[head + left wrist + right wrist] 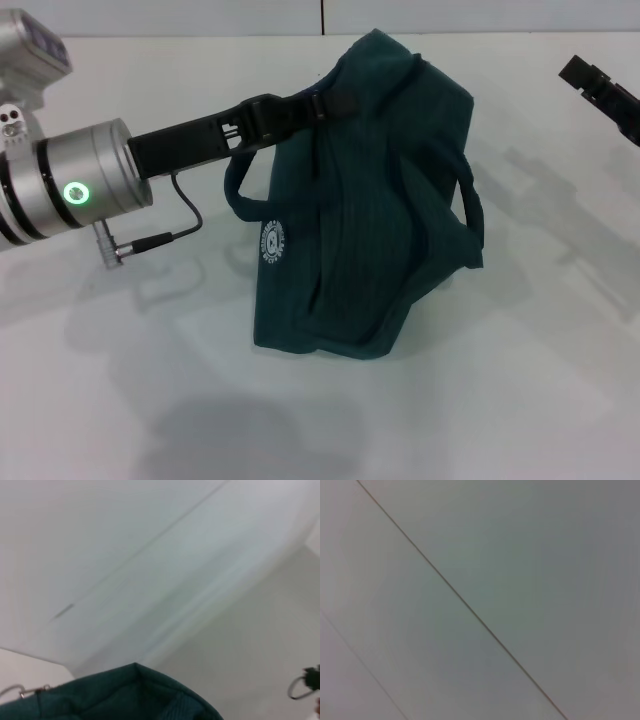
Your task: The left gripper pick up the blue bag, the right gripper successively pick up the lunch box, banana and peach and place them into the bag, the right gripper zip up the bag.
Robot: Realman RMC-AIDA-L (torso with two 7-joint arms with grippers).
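The blue bag [370, 200] stands on the white table, dark teal, with a white round logo [272, 243] facing me and loop handles at its sides. My left gripper [318, 103] reaches in from the left and is shut on the bag's top edge, holding it up. The bag's top rim also shows in the left wrist view [125, 695], with a metal ring pull [12, 690] at its end. My right gripper [603, 88] hangs at the far right, well apart from the bag. The lunch box, banana and peach are out of view.
The white table [120, 400] stretches around the bag. A thin cable [180, 225] loops under my left wrist. The right wrist view shows only a pale flat surface with a dark seam [465, 605].
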